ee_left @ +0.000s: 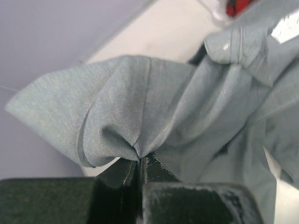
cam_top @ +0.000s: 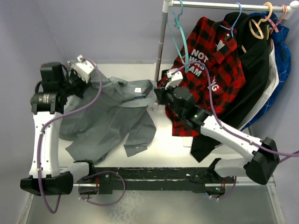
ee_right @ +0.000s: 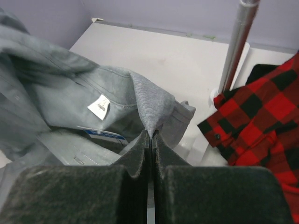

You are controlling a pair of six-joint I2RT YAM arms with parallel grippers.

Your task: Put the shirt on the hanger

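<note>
- The surface (cam_top: 173, 149) carries most of the shirt (cam_top: 112, 116), which lies rumpled and open across its left half, with sleeves and hem trailing towards our bases.
- The rail (cam_top: 224, 5) at the back right holds the other clothes. The hanger (cam_top: 181, 32) hangs bare at its left end, just beside the plaid shirt (cam_top: 219, 70) and apart from the shirt.
- Our left claw (ee_left: 140, 161) is clamped on a fold of the shirt at its far left side and pulls the cloth up into a peak.
- Our right claw (ee_right: 152, 135) is pinched tight on the collar edge, near the rail's post (ee_right: 238, 42).
- The label (ee_right: 99, 106) shows inside the neck, so we judge that the neck opening faces up.
- We judge the task barely begun. Both grips on the shirt are made, but the hanger is not yet off the rail and neither shoulder is on it.
</note>
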